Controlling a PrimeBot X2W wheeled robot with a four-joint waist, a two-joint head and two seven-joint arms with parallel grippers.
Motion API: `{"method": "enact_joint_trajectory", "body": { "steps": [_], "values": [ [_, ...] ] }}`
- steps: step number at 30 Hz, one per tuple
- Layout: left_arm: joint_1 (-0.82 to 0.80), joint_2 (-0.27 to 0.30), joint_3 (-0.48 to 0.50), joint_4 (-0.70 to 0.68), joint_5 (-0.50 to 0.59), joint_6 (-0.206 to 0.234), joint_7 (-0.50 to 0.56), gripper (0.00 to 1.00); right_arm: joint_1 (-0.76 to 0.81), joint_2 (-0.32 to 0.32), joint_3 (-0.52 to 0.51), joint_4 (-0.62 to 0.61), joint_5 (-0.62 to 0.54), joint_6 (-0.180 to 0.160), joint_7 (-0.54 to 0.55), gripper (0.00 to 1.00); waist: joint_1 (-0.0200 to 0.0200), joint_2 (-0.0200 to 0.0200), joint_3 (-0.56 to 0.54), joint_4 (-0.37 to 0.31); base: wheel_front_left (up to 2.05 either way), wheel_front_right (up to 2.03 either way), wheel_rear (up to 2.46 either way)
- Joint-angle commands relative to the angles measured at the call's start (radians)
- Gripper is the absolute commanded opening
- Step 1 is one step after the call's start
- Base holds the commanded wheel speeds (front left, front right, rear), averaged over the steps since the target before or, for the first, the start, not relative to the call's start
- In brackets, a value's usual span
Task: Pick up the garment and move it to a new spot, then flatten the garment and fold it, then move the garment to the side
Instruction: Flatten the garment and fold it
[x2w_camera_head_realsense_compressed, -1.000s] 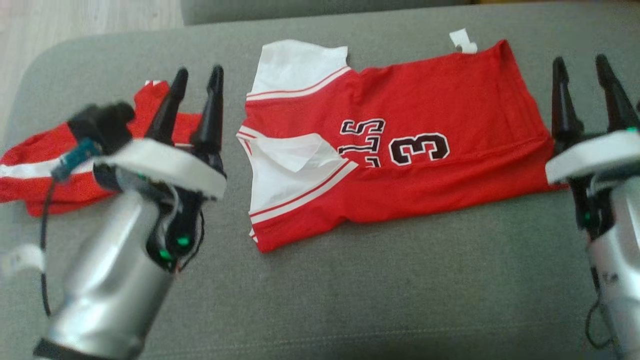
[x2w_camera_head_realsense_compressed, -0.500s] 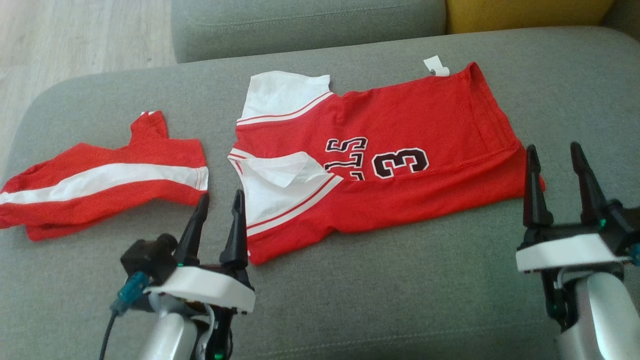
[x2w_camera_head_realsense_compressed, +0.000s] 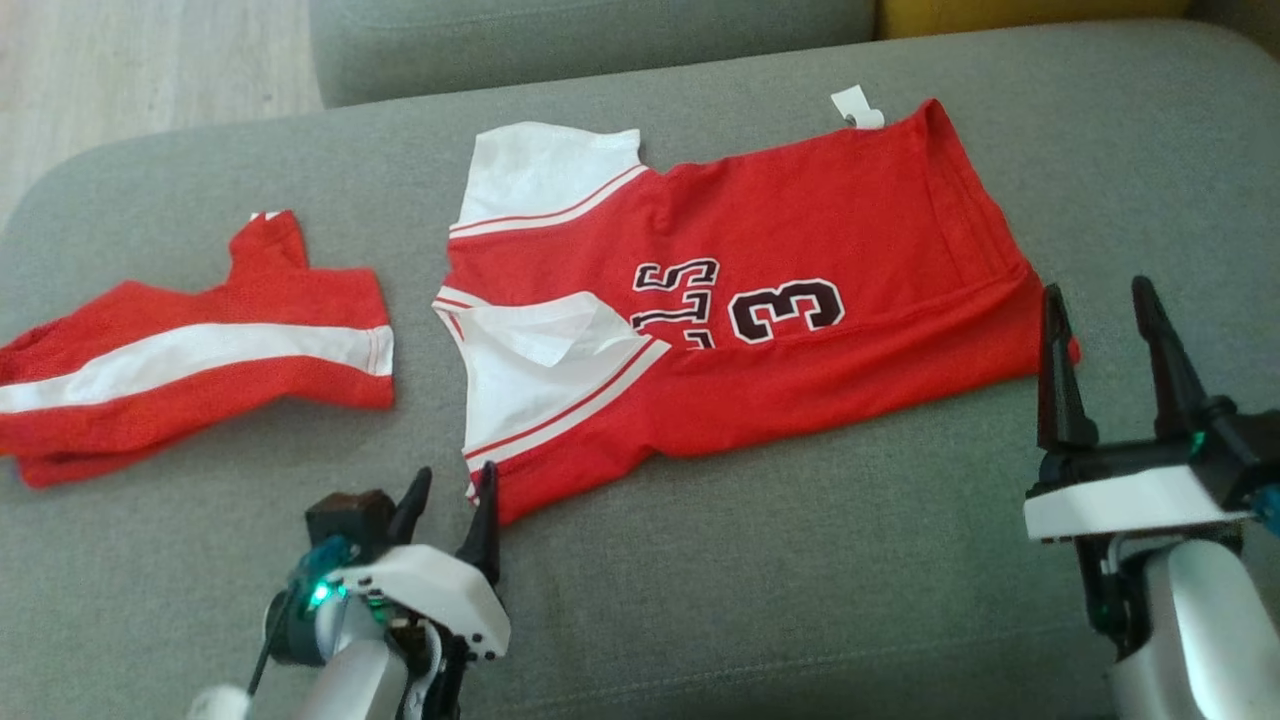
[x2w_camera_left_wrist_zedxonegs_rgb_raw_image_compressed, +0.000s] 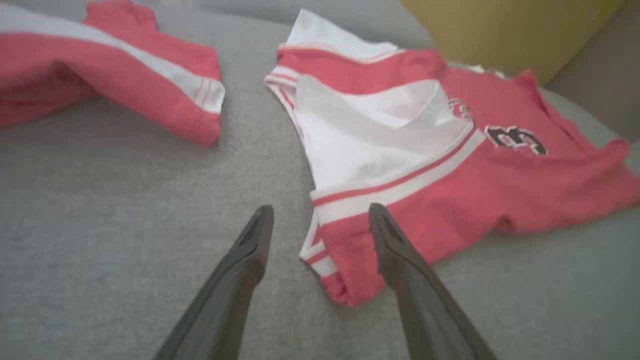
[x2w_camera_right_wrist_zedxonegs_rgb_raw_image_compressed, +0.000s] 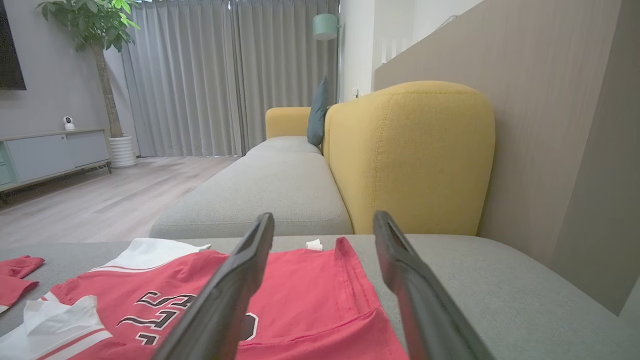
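I had the jersey lying flat across the grey sofa seat, near the middle of the head view. Its white sleeves pointed toward my left and its hem toward my right. The lower sleeve was folded in over the red front, partly covering the black lettering beside a large 3. A small white tag stuck out at the far corner of the hem.

The left gripper sat low at the near left corner of the jersey with its 2 fingers spread apart and nothing between them. In the left wrist view, the finger on that view's right overlapped the striped corner of the cloth and the other lay over bare cushion. I could not tell whether either tip was touching the fabric.

The right gripper stood at the hem end, also spread wide and holding nothing. Its inner finger lined up with the near corner of the hem and its outer finger was over bare seat. In the right wrist view, the fingers pointed along the jersey from above the hem, and contact was not clear.

A second red garment with a white stripe lay rumpled on the same seat, well to the left and apart from the jersey. A yellow backrest rose behind the seat. Past it were another grey seat section, a pale wood floor, grey curtains and a potted plant.
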Motion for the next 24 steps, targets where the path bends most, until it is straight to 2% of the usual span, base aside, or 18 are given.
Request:
{"method": "enact_joint_trajectory", "body": {
  "steps": [1,11,14,15,16,20,24],
  "values": [
    [-0.063,0.001,0.015,0.006,-0.015,0.001,0.020,1.00,-0.049,-0.021,0.027,-0.039,-0.010,0.007,-0.011,1.00,0.0001,0.0000,0.011,-0.007,0.00,0.00,0.00],
    [-0.147,0.000,-0.041,0.168,-0.026,0.009,0.094,1.00,-0.076,-0.034,0.027,-0.047,-0.014,0.007,-0.003,1.00,0.0001,0.0000,0.049,-0.026,0.00,0.00,0.00],
    [-0.169,0.000,-0.063,0.199,-0.031,-0.005,0.112,0.99,-0.082,-0.039,0.019,-0.045,-0.020,0.007,0.008,1.00,0.0001,0.0000,0.059,-0.024,0.00,0.00,0.00],
    [-0.175,0.000,-0.072,0.207,-0.034,-0.011,0.120,0.41,-0.086,-0.041,0.014,-0.042,-0.023,0.007,0.014,1.00,0.0001,0.0000,0.062,-0.022,0.00,0.00,0.00],
    [-0.180,0.000,-0.081,0.213,-0.039,-0.017,0.128,0.00,-0.090,-0.041,0.009,-0.038,-0.027,0.007,0.020,1.00,0.0001,0.0000,0.064,-0.019,0.00,0.00,0.00],
    [-0.200,0.000,-0.101,0.219,-0.051,-0.026,0.124,0.00,-0.115,-0.034,-0.024,0.002,-0.042,0.007,0.065,1.00,0.0001,0.0000,0.070,-0.002,0.00,0.00,0.00],
    [-0.222,0.000,-0.102,0.189,-0.050,-0.020,0.061,0.00,-0.151,-0.010,-0.074,0.077,-0.033,0.007,0.138,1.00,0.0001,0.0000,0.076,0.022,0.00,0.00,0.00]
  ]
}}
